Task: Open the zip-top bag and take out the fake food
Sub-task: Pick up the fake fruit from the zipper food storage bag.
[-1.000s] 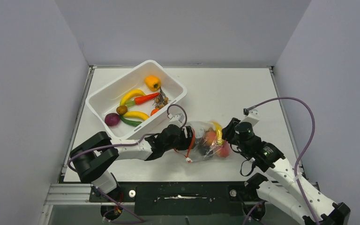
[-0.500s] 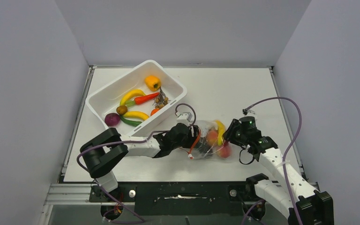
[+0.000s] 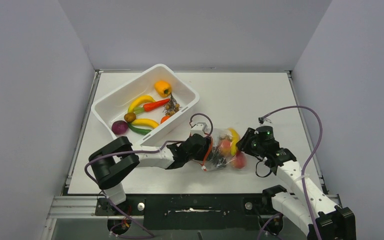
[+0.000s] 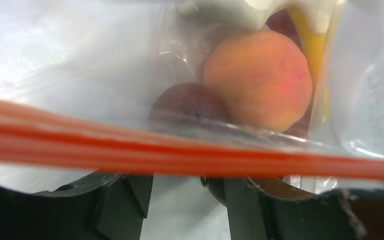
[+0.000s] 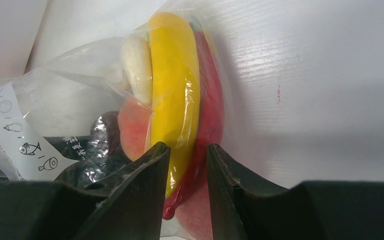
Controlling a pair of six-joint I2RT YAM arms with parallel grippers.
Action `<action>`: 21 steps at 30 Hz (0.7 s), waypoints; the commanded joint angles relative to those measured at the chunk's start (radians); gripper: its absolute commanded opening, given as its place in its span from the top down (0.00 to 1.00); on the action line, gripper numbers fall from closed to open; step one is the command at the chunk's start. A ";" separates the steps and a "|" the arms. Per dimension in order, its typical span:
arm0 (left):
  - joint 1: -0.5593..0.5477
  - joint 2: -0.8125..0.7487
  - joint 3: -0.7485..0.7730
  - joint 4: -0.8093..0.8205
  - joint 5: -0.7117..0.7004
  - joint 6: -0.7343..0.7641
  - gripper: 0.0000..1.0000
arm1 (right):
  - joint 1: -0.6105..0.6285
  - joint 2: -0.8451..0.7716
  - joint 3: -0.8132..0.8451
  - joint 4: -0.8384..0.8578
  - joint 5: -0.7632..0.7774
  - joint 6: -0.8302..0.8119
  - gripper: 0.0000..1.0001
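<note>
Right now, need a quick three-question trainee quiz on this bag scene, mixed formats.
1. True or false: the red-orange zip strip of the clear crinkly zip-top bag lies on the side toward the left gripper.
2. Which toy shows between the fingers of the right gripper, inside the bag? A yellow plastic banana; B green cucumber; C orange pepper.
3. Fill in: the loose glossy toy vegetables lie in the white rectangular plastic ____.
Key: 1 true; 2 A; 3 tub.

The zip-top bag (image 3: 223, 150) (fake food (image 3: 239, 160) inside) lies on the table (image 3: 250, 100), at four o'clock from the tub (image 3: 111, 102).
</note>
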 commanded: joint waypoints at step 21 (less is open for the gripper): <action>-0.016 -0.154 0.002 -0.278 0.062 0.128 0.41 | -0.002 -0.014 -0.017 -0.023 -0.035 0.003 0.65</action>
